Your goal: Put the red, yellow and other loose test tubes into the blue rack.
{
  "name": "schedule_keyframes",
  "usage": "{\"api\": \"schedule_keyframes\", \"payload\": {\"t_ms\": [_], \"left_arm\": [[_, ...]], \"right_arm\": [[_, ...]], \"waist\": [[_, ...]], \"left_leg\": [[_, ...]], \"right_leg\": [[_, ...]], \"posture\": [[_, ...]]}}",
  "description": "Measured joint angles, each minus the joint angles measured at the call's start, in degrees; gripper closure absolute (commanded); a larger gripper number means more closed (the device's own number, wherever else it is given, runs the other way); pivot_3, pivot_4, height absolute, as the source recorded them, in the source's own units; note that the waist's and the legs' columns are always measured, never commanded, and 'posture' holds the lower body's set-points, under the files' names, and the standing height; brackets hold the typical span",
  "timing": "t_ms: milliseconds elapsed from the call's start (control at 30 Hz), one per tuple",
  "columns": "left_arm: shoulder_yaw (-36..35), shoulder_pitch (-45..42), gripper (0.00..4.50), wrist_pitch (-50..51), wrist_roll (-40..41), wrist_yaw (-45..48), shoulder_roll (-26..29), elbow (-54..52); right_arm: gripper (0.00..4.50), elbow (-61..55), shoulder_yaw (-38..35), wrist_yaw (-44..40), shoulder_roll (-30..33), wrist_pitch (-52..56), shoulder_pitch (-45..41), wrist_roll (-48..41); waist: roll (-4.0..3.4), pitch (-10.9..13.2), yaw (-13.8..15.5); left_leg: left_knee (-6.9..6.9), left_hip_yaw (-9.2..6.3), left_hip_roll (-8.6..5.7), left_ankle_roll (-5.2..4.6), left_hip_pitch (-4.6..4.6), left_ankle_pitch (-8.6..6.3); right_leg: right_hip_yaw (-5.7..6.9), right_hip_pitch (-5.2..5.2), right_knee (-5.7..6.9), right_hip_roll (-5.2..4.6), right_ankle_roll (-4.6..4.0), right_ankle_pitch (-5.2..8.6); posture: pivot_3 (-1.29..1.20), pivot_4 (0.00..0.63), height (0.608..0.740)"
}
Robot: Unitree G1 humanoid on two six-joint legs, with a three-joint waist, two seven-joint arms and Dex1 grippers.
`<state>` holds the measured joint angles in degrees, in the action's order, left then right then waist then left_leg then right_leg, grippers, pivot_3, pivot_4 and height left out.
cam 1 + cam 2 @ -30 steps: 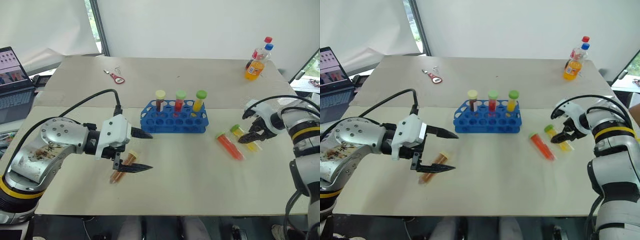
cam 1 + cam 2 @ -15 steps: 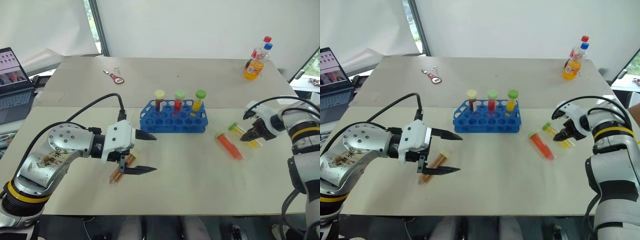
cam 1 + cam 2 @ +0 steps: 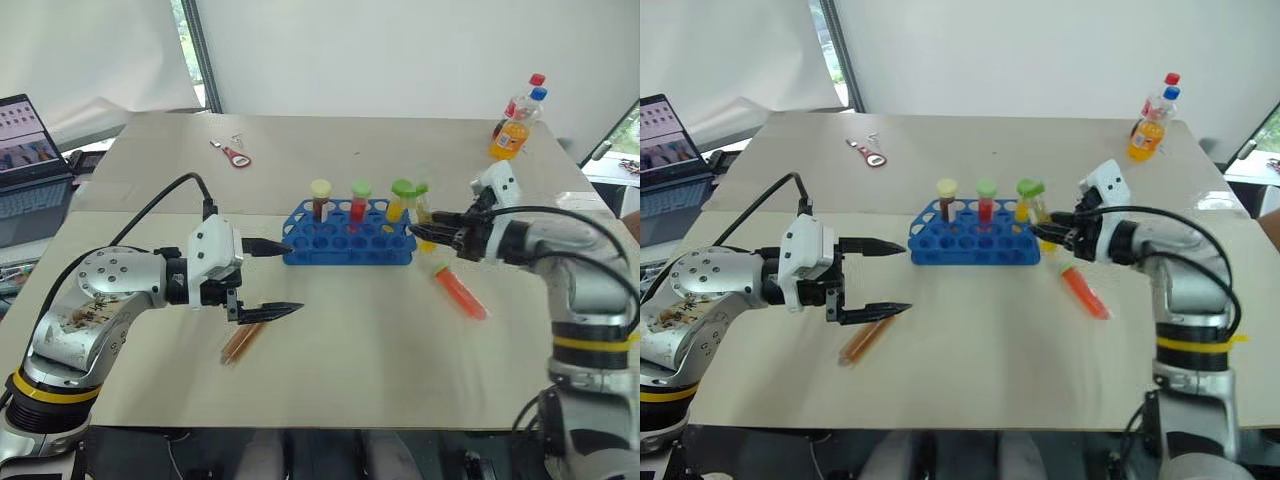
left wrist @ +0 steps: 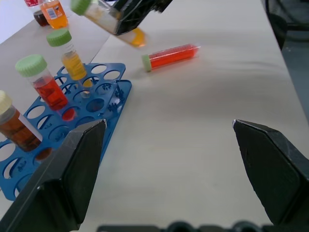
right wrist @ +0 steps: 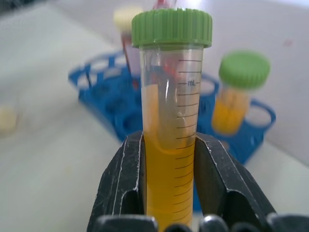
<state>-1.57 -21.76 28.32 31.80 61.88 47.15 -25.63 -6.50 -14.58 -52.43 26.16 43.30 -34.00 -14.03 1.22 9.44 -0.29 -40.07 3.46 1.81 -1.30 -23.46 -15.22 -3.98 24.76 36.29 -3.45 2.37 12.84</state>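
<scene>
1. Right wrist view shows the right gripper (image 5: 169, 193) clamped on a yellow-filled test tube (image 5: 170, 145) with a green cap, its two black fingers (image 5: 123, 188) pressing the tube's lower half from both sides.
2. From the head camera, that gripper (image 3: 432, 228) holds the tube above the table (image 3: 380, 380), just beside the right end of the blue rack (image 3: 345, 243).
3. The rack carries three upright tubes in its back row: a brown tube with a cream cap (image 3: 320, 198), a red tube with a green cap (image 3: 359, 198), and a yellow tube with a green cap (image 3: 400, 198).
4. A red tube (image 3: 460, 292) lies flat on the table, right of the rack and near the right arm.
5. The left gripper (image 3: 270, 280) hangs with its fingers spread wide and holds nothing, left of the rack.
6. An orange-brown tube (image 3: 240, 342) lies on the table just beneath the left gripper's lower finger.
</scene>
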Motion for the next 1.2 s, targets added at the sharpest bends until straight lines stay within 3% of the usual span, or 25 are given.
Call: {"api": "schedule_keyframes", "payload": {"t_ms": [133, 267, 600, 967, 1200], "left_arm": [[-0.03, -0.58, 0.0, -0.22, 0.02, 0.12, -0.51, 0.71], [0.85, -2.55, 0.0, 1.02, 0.45, 0.62, -0.63, 0.74], [2.07, -3.96, 0.0, 2.15, 1.08, 0.52, -1.68, 0.77], [2.76, -4.53, 0.0, 3.2, 1.11, -0.6, -2.39, 0.77], [2.62, -4.54, 0.0, 5.89, 2.1, -5.61, -5.65, 0.54]], "right_arm": [[3.51, 0.54, -0.21, 8.54, -5.66, -6.86, 1.93, -0.69], [3.51, 4.03, 0.97, 12.78, -6.91, -15.24, 3.02, 0.58], [3.51, 14.01, 4.99, 16.52, -7.68, -26.32, 3.4, 1.66], [3.51, 16.83, 8.81, 20.08, -9.19, -33.27, 3.5, 3.37], [3.51, 16.72, 6.89, 28.61, -16.04, -38.28, 6.86, 3.21]], "waist": [[0.0, 0.0, -0.11], [0.0, 0.0, -0.19], [0.0, 0.0, -0.75], [0.0, 0.0, -0.77], [0.04, -0.03, -0.77]], "left_leg": [[0.0, 0.06, 0.0, 0.01, 0.01, 0.01], [0.04, 0.06, 0.0, 0.02, 0.02, 0.01], [0.13, 0.05, 0.02, 0.01, 0.06, 0.01], [0.13, 0.03, 0.02, 0.02, 0.07, 0.01], [0.12, -0.04, 0.03, 0.03, 0.1, 0.02]], "right_leg": [[-0.01, 0.01, -0.01, 0.0, 0.0, 0.0], [0.0, 0.0, -0.03, 0.02, 0.0, 0.0], [-0.02, 0.01, -0.04, 0.03, -0.01, 0.0], [-0.02, 0.01, -0.04, 0.03, -0.01, 0.0], [-0.03, -0.02, 0.0, 0.03, -0.02, 0.0]], "posture": [[0.0, 0.15, 0.733], [0.0, 0.15, 0.733], [0.0, 0.15, 0.733], [0.0, 0.15, 0.733], [0.0, 0.15, 0.733]]}}
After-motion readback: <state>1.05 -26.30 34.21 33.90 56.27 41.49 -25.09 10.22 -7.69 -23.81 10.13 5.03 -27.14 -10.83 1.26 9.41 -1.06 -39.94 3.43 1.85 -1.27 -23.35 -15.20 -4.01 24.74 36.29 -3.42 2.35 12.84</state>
